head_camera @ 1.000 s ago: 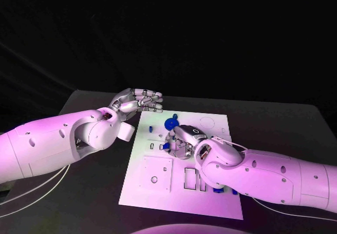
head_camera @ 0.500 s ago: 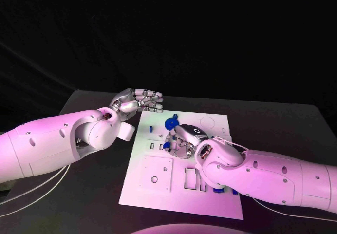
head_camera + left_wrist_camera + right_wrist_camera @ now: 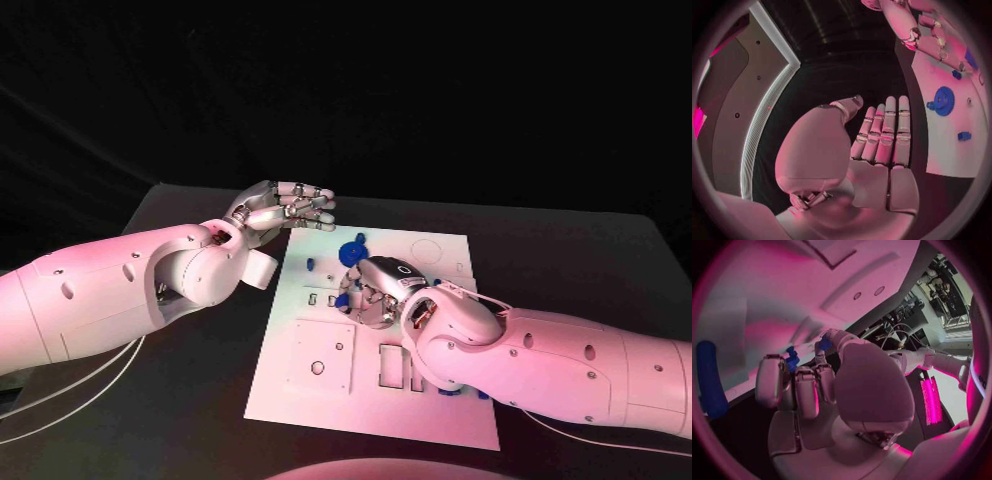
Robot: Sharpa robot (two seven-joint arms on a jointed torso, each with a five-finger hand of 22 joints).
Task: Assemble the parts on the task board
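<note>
The white board lies flat in the middle of the dark surface, and the small blue parts are spread on it: a blue gear near its far edge, and some little blue pieces at its near right side, partly under the right arm. The right hand is low over the middle of the board with its fingers curled down; in the right wrist view a small blue part sits at its fingertips, close against the board, so I judge that the hand pinches this part. The left hand hovers beside the far left corner of the board, its fingers bent loosely and a little apart, and it holds nothing; in the left wrist view the fingers lie straight side by side. The parts look like hard plastic, so they are probably very light and stiff, not fragile, but smooth and easy to slip or to flick away when a finger pushes them from the side. I think the best way is to take such a piece by its two opposite sides with the fingertips, and to take the gear by its rim. The board itself is thin and may slide on the surface if a part is pressed in at an angle.
</note>
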